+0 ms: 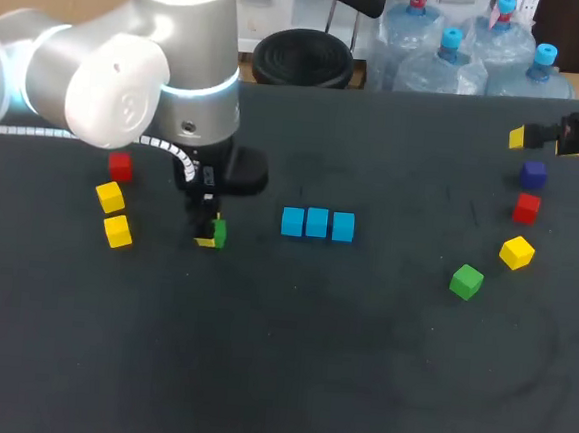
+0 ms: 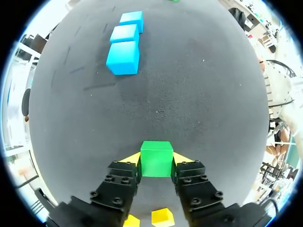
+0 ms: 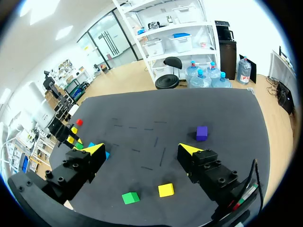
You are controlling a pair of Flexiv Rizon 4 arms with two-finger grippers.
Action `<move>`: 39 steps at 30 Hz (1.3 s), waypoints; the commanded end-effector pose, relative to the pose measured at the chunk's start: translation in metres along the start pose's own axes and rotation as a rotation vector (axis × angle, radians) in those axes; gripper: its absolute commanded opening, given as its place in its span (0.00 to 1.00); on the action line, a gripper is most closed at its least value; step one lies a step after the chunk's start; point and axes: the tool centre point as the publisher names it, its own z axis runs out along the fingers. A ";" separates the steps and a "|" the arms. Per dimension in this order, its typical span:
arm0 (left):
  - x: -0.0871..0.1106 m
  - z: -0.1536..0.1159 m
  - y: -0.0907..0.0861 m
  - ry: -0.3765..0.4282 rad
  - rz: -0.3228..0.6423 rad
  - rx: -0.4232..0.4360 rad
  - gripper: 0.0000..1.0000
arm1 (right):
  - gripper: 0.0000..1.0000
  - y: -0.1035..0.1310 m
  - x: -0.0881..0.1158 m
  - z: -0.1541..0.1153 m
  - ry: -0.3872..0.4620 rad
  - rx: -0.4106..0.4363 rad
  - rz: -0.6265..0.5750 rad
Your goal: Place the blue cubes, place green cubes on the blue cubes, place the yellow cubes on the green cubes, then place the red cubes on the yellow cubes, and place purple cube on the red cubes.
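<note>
Three blue cubes (image 1: 316,223) (image 2: 124,57) lie in a row mid-table, also seen ahead of my left gripper. My left gripper (image 1: 211,232) is down at the table left of them, shut on a green cube (image 2: 156,158) with a yellow tip against each side. A second green cube (image 1: 466,282), a yellow cube (image 1: 516,252), a red cube (image 1: 527,207) and a purple cube (image 1: 533,174) lie at the right. My right gripper (image 1: 541,141) hangs open and empty above the far right edge, over the purple cube (image 3: 202,133).
At the left lie a red cube (image 1: 120,166) and two yellow cubes (image 1: 110,196) (image 1: 118,231). The left arm's big elbow (image 1: 131,64) rises over the table's back left. The front half of the dark table (image 1: 287,377) holds no objects.
</note>
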 end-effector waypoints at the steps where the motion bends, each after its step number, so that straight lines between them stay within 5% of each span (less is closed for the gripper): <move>1: -0.001 -0.005 0.002 0.013 -0.011 0.017 0.00 | 1.00 0.000 0.000 -0.001 0.000 0.002 0.000; 18: -0.044 -0.042 -0.005 0.047 -0.007 -0.022 0.00 | 1.00 0.000 0.000 -0.001 0.000 0.002 0.000; 39: -0.092 -0.039 0.022 0.050 -0.054 -0.031 0.00 | 1.00 0.000 0.000 -0.001 0.000 0.002 0.000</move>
